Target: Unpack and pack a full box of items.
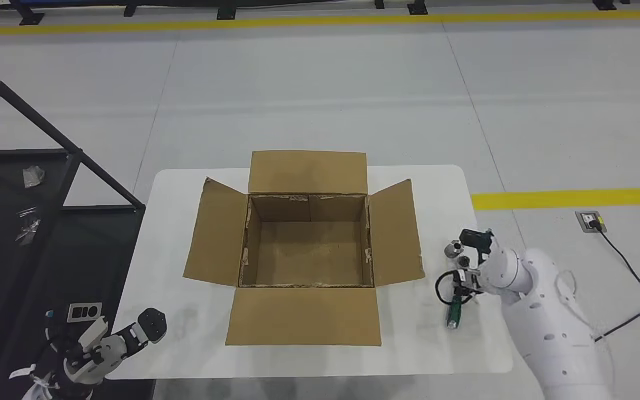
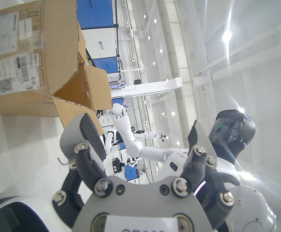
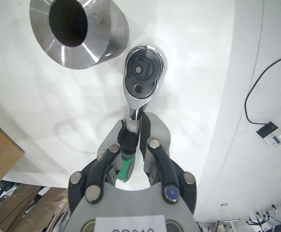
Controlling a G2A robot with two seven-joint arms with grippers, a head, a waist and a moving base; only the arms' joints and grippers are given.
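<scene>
The right claw [image 3: 134,134], clenched on the wrench [image 3: 142,72] on the counter [image 1: 420,190] beside the open box [image 1: 310,250], could swing its head into the metal cylinder [image 3: 72,33] just beside it, while the left claw [image 2: 141,129] hangs released.

Left gripper [image 2: 140,134], at eight o'clock, gapes wide; right gripper [image 3: 134,123], at four o'clock, seems clamped around a wrench [image 3: 142,72] handle.

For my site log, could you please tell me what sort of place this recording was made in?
Probably a large factory-style robot test hall: a painted floor with yellow lines, a high ceiling with rows of lights, and blue partition panels around work stations in the background.
</scene>
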